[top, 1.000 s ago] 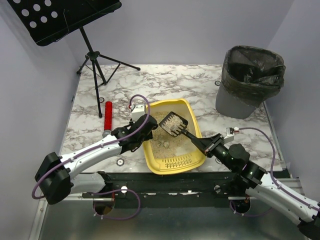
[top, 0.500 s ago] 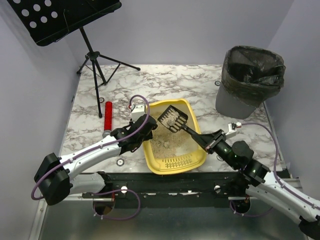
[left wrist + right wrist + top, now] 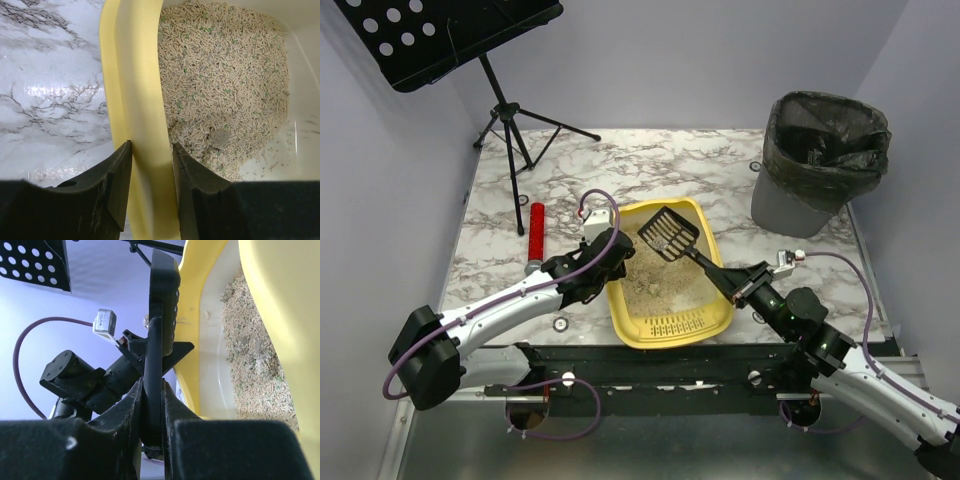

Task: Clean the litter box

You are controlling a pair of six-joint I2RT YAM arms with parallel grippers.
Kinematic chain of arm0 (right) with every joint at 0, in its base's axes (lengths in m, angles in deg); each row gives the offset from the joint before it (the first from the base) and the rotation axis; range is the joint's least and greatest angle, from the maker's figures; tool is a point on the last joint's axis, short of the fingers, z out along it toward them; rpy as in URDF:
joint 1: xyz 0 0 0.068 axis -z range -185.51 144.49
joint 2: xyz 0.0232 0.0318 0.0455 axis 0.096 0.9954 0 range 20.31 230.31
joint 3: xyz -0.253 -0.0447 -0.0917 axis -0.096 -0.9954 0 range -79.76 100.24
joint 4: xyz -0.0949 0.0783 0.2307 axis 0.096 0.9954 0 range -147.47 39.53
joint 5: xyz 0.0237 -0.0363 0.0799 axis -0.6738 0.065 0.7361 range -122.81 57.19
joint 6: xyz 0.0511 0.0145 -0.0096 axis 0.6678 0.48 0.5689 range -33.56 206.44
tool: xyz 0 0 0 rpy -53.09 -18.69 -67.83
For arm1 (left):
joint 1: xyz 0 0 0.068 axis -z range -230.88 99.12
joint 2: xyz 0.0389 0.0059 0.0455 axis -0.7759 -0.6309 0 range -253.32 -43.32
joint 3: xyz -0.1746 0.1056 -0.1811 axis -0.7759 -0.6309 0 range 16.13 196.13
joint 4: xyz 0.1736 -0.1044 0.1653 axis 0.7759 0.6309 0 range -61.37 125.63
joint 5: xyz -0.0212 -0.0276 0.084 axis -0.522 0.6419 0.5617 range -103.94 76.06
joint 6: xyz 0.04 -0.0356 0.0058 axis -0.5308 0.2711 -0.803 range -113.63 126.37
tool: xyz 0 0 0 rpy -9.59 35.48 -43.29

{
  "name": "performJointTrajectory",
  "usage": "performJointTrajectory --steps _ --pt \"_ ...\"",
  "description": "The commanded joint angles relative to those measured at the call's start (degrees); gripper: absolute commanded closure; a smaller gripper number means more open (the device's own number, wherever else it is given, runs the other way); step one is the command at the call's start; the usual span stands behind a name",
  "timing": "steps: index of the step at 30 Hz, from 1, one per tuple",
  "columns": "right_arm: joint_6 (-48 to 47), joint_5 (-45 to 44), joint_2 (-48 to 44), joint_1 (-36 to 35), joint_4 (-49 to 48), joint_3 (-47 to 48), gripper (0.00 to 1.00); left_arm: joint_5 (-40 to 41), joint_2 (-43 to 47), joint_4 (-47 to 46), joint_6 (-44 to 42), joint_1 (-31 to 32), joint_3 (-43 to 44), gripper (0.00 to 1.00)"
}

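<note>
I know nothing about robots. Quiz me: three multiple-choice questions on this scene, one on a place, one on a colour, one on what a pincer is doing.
1. Where on the table does the grey bin stand? A. far right B. near left C. centre
2. What colour is the right pincer's scoop? A. red B. black C. yellow
3. What is the left pincer doing? A. hanging open B. gripping the litter box by its rim C. holding the scoop
Answers: 1A, it stands far right in the top view; 2B, head and handle are black; 3B, it clamps the yellow rim.
</note>
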Motion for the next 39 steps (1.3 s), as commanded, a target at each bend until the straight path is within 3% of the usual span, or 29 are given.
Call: performJointTrajectory --steps 1,3,7,9,11,13,14,15,16,17,19,22,24,26,27,29,31,32,33,36,37,39 --pt "3.4 1.0 0.2 -0.2 -2.5 -1.1 0.99 -1.4 1.2 -3.2 0.1 0.2 1.2 0.56" --pt "6.6 1.0 -0.5 -0.3 3.0 -0.9 0.99 -1.0 1.7 -3.7 0.1 0.2 0.7 0.56" --pt "11.1 -1.1 4.0 -0.2 -13.0 -6.6 0.99 -1.0 1.8 -2.5 0.1 0.2 1.2 0.56" --pt "8.6 1.1 3.7 -0.2 -9.0 -4.6 0.99 -0.7 2.1 -2.4 0.1 0.2 1.0 0.56" --pt "9.9 -1.1 1.5 -0.2 1.1 -3.3 0.99 0.0 2.8 -2.7 0.5 0.2 -0.2 0.56" --pt "10.0 -6.5 0.6 -0.2 -2.7 -5.5 0.99 0.1 3.4 -3.7 1.0 0.2 -1.2 0.56" --pt "9.7 -7.3 1.6 -0.2 -10.7 -6.7 0.99 0.0 3.7 -3.7 1.2 0.2 -1.7 0.56" --pt "9.0 -6.6 2.8 -0.2 -12.6 -6.8 0.99 0.1 3.8 -3.7 1.3 0.2 -1.7 0.56" --pt "7.9 -3.7 4.4 -0.2 -11.8 -5.7 0.99 0.3 3.9 -3.6 1.3 0.2 -1.7 0.56" --pt "6.3 -3.3 4.6 -0.2 -4.9 -4.0 0.99 0.5 4.0 -3.3 1.5 0.2 -2.0 0.56" --pt "7.8 -6.6 5.3 -0.1 1.2 -1.8 0.99 1.3 4.4 -4.2 1.8 0.2 -2.5 0.56" --pt "5.7 -4.2 8.1 -0.2 -11.5 -3.8 0.99 1.1 4.6 -5.0 2.0 0.2 -2.8 0.56" --pt "1.2 -2.1 7.5 -0.1 -7.4 -1.1 0.99 1.8 4.9 -5.4 2.5 0.2 -3.3 0.56" --pt "1.9 -6.8 5.7 -0.1 -0.4 0.4 0.99 2.8 5.8 -7.1 2.8 0.2 -4.7 0.56" --pt "2.3 -8.2 4.9 -0.2 -3.0 -0.8 0.99 2.8 5.9 -7.7 2.8 0.2 -4.9 0.56" --pt "0.8 -6.1 5.3 -0.2 -14.2 -3.7 0.99 2.5 5.7 -8.0 2.8 0.2 -4.5 0.56" --pt "-0.6 -2.6 4.5 -0.2 -11.0 -2.2 0.99 2.9 5.3 -7.9 2.7 0.2 -4.4 0.56" --pt "-0.2 -3.6 3.6 -0.1 -2.7 -0.5 0.99 3.4 5.1 -7.9 2.7 0.2 -4.6 0.56" --pt "2.0 -4.5 2.9 -0.2 -1.0 -1.0 0.99 3.9 4.8 -8.0 2.9 0.2 -4.8 0.56" --pt "0.2 -3.2 6.0 -0.1 -18.2 -4.1 0.99 3.3 4.1 -7.7 3.0 0.2 -4.2 0.56" --pt "-0.2 -0.3 8.0 -0.2 -18.5 -3.2 0.99 3.2 4.0 -7.2 2.8 0.2 -4.0 0.56" --pt "-1.4 1.0 7.9 -0.2 -9.1 0.3 0.99 4.1 4.2 -6.9 2.6 0.2 -3.9 0.56"
